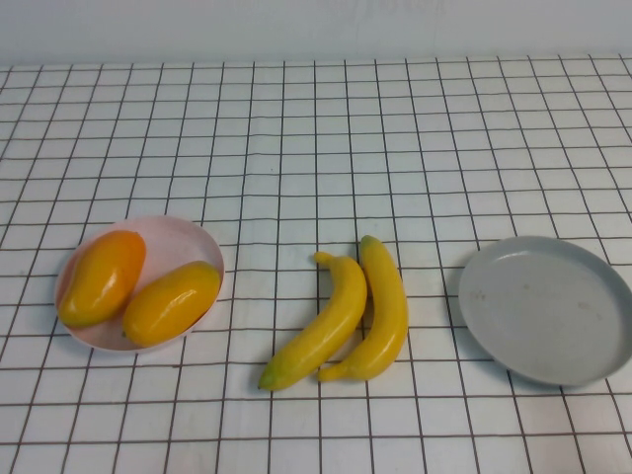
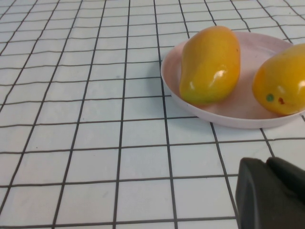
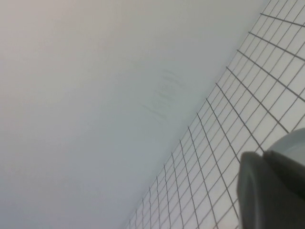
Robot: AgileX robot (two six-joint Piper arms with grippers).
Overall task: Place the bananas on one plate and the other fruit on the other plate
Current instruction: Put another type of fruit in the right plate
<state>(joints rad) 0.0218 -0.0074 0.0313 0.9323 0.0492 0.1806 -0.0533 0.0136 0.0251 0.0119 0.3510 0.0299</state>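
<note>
Two bananas lie side by side on the table's middle, the slimmer one left of the thicker one. The grey-blue plate sits bare at the right. The pale pink plate at the left holds two mango-like fruits, a redder one and a yellower one. Neither arm shows in the high view. The left wrist view shows my left gripper shut and empty, low over the table near the pink plate and its fruits. My right gripper is shut and empty, facing the back wall.
A white cloth with a dark grid covers the table. A pale wall stands behind the far edge and fills most of the right wrist view. A grey-blue edge shows behind the right gripper.
</note>
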